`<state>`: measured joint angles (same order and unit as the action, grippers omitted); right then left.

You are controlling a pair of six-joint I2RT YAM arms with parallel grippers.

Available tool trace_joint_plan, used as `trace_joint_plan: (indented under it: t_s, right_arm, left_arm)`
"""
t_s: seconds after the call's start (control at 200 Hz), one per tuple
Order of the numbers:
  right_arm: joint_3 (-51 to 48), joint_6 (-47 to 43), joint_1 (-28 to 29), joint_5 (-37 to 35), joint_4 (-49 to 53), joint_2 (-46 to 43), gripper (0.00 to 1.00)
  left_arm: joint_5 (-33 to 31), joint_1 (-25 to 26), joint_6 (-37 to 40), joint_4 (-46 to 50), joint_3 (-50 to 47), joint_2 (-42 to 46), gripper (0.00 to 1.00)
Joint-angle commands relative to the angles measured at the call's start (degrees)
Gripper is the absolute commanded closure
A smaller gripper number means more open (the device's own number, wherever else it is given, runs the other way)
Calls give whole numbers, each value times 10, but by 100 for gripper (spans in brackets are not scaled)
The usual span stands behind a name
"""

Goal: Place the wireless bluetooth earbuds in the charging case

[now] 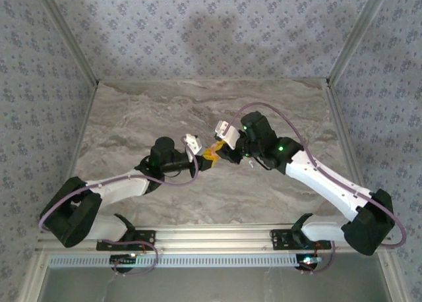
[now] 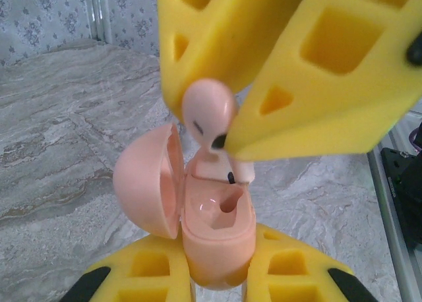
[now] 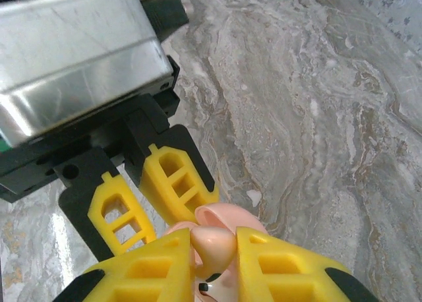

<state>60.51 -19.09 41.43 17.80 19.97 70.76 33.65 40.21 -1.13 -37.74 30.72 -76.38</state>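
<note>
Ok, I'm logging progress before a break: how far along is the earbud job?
Done: the case is open, lid swung aside, held by the left gripper. In hand: the right gripper pinches one earbud just above the case, where a socket shows empty. Left: seating it, and perhaps the other one; I cannot tell whether that is already in.

No legible text or markings.
</note>
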Motion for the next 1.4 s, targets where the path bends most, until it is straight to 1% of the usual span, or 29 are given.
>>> trace_joint_plan:
  t_s: [0.0, 0.26, 0.74, 1.084, 1.274, 1.394]
  right_arm:
    - [12, 9, 5, 12, -19, -20, 79]
    - [12, 10, 5, 10, -16, -31, 79]
    - [-7, 2, 3, -7, -6, 14, 79]
    - [-10, -7, 4, -21, 12, 17, 79]
    - [-4, -17, 4, -19, 29, 17, 79]
    - [3, -20, 5, -4, 38, 23, 79]
  left_arm:
    - [5, 4, 5, -24, 20, -10, 91]
    - [2, 4, 7, -20, 19, -9, 91]
    - [10, 6, 4, -31, 20, -2, 91]
    - [7, 7, 9, -27, 18, 10, 91]
    - [7, 7, 11, -25, 18, 8, 91]
    - [8, 7, 12, -23, 19, 9, 91]
